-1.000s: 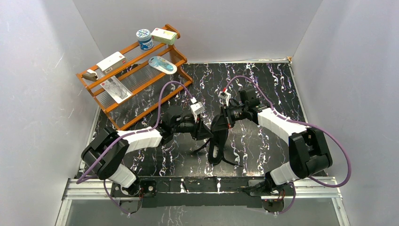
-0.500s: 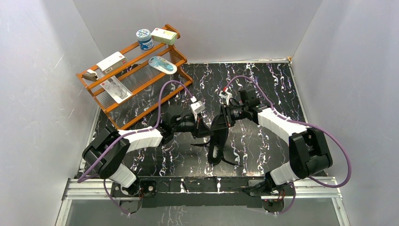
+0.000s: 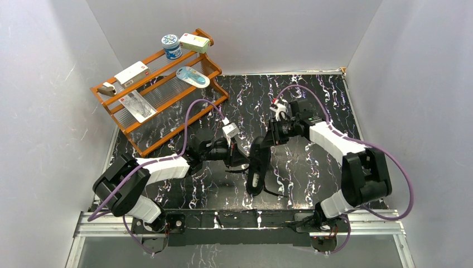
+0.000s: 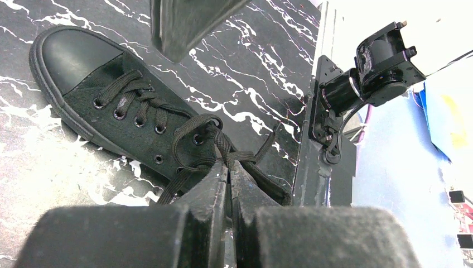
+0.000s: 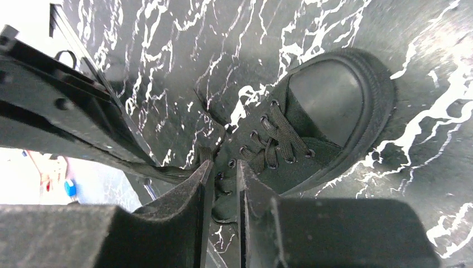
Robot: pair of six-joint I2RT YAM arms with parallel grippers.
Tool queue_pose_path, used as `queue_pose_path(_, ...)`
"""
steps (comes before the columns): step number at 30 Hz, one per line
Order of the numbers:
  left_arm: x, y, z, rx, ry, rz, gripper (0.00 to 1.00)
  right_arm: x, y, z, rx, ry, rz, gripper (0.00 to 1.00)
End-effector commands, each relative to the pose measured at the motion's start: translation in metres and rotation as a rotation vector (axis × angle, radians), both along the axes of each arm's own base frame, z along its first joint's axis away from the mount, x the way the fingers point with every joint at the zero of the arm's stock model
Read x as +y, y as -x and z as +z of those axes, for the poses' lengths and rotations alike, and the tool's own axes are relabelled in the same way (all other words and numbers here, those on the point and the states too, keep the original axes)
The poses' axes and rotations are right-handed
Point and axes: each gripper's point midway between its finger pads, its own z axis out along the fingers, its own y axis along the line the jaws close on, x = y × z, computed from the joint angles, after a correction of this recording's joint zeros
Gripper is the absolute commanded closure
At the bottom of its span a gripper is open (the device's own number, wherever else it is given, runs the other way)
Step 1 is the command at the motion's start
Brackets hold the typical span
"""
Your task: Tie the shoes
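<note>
Jaws of left gripper [image 4: 229,177] look pinched on thin black laces [image 4: 189,124], those of right gripper slightly open. Between them the small black low-top sneaker [image 3: 256,170] lies on the bench [image 3: 312,106], long axis 12–6, toe at 12. Left sits at its 9, right at its 1. Pull should go across that axis.

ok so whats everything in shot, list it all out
sneaker: 1, black, middle of table
laces: 1 pair, black, looped over the sneaker
rack: 1, orange-brown wood, far left of table
tub: 1, blue and white, rack top
box: 1, green and white, beside tub
flat packs: 3, mostly white, on rack shelves
table: 1, black, white marbling
left arm: 1, white and black, jaws shut on laces
right arm: 1, same, jaws slightly open
</note>
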Motion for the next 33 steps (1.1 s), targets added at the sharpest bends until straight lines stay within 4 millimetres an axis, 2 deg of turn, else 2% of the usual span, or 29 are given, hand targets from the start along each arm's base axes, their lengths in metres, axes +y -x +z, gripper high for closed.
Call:
queue_pose_path(1,-0.001,0.004,0.019,-0.042,0.045,-0.015,1.00,0.013,0.008,-0.008,0.018,0.005,0.107,0.69)
queue_pose_path(5,-0.001,0.004,0.020,-0.043,0.049,-0.016,1.00,0.018,0.009,-0.012,0.028,-0.004,0.115,0.65)
queue_pose_path(12,-0.001,0.004,0.023,-0.044,0.053,-0.015,1.00,0.023,0.027,-0.022,0.084,-0.036,0.157,0.62)
queue_pose_path(20,-0.002,0.005,0.024,-0.042,0.055,-0.021,1.00,0.025,0.041,-0.030,0.106,-0.037,0.174,0.64)
queue_pose_path(23,-0.001,0.006,0.026,-0.043,0.057,-0.021,1.00,0.024,0.040,-0.032,0.095,-0.024,0.163,0.68)
queue_pose_path(28,0.002,0.009,0.021,-0.024,0.041,-0.015,1.00,0.022,0.032,-0.026,0.059,-0.003,0.133,0.94)
queue_pose_path(33,0.014,0.016,0.001,0.049,-0.022,0.021,1.00,0.020,0.025,-0.015,0.015,0.005,0.095,1.00)
